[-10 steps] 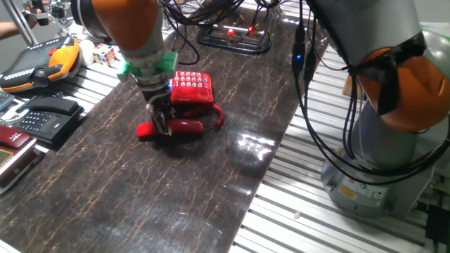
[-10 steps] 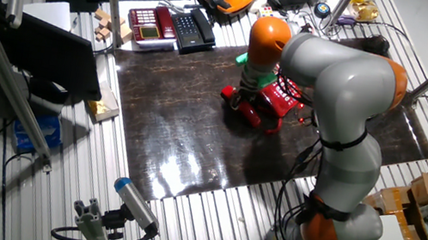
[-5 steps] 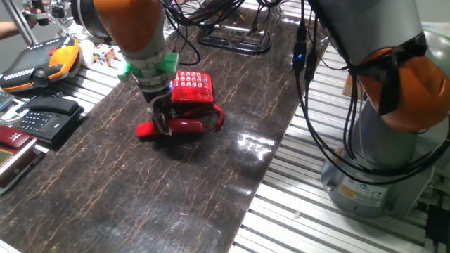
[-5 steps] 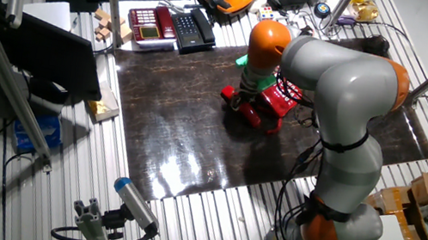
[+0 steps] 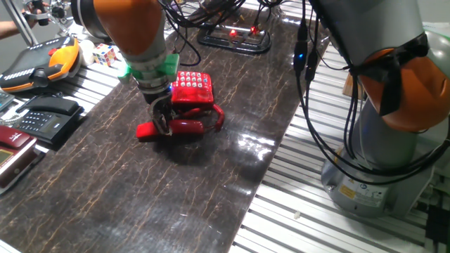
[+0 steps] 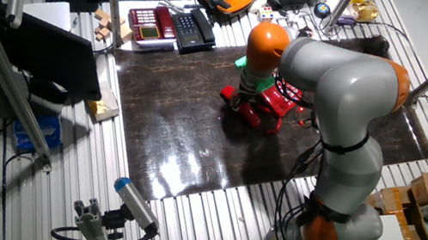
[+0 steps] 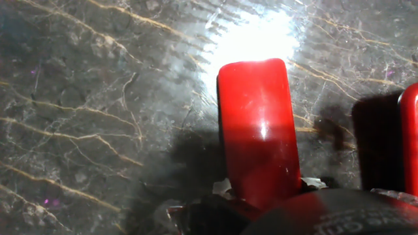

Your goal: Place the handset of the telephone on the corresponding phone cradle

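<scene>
1. Over the last second my gripper (image 5: 163, 127) has closed on the handset (image 5: 184, 127).
2. Handset lies on the dark counter (image 5: 105, 190), just in front of the cradle (image 5: 192, 88), not seated in it.

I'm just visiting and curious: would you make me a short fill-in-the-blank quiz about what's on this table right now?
1. The gripper is down at the handset, whose colour is ____.
2. The handset lies on the dark mat, not on the phone cradle, so the task is not yet ____.
3. The keypad buttons on the phone cradle are ____ in colour.
4. Off the mat's edge sits another desk phone, coloured ____.

Missing words: red; done; white; black
</scene>
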`<state>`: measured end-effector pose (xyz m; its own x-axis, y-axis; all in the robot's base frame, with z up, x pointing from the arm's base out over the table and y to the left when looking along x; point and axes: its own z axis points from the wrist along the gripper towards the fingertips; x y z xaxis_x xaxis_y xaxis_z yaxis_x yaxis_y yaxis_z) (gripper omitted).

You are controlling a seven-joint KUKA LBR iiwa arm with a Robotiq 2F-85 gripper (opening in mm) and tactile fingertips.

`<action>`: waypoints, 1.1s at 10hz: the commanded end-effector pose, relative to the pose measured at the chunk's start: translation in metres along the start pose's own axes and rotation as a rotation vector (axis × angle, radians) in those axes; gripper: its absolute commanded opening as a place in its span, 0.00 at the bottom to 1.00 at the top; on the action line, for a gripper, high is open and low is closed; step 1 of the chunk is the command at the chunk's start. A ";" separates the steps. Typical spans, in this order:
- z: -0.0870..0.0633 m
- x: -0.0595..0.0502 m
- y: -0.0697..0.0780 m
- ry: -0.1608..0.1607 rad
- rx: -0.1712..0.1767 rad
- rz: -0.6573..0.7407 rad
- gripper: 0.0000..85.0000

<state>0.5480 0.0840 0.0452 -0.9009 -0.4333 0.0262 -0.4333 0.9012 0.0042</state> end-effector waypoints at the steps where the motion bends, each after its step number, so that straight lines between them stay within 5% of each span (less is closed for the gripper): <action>1: -0.004 0.000 0.000 0.002 0.006 0.000 0.58; 4: -0.025 0.001 -0.004 0.018 0.020 0.001 0.53; 7: -0.069 0.012 -0.012 0.043 0.031 0.016 0.53; 11: -0.110 0.022 -0.053 0.050 0.044 0.002 0.53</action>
<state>0.5541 0.0297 0.1422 -0.9000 -0.4292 0.0763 -0.4328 0.9006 -0.0401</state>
